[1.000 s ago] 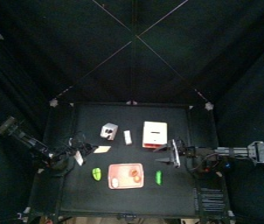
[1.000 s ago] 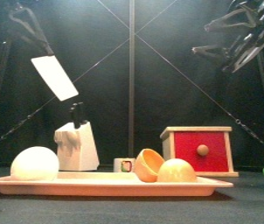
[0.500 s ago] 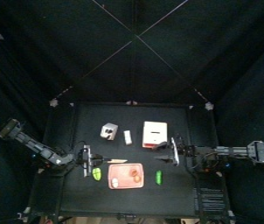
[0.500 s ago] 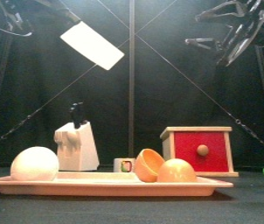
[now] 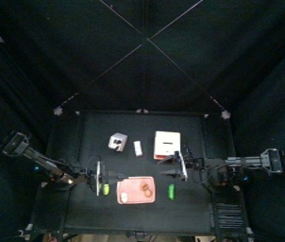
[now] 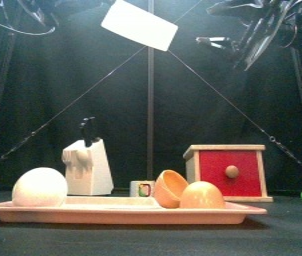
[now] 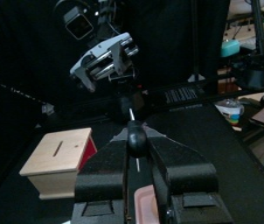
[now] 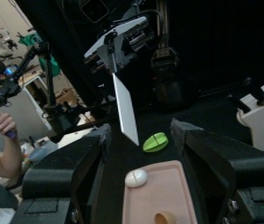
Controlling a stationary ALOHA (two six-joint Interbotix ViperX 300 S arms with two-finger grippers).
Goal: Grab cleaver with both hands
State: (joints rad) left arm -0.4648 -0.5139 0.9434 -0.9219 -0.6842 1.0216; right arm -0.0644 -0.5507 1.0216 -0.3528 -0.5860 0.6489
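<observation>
A white cleaver [image 6: 140,24] hangs tilted high above the tray [image 6: 120,212], knife block [image 6: 88,165] and red box [image 6: 227,172].

Dim scene inside black curtains, lit from above. In the front view the cleaver [image 6: 140,24] blade glares nearly white near the top, while the tray [image 6: 120,211] and red box [image 6: 227,171] show clearly. The top view is dark and small-detailed. Both wrist views are soft, with brighter room light beyond the curtains.
</observation>
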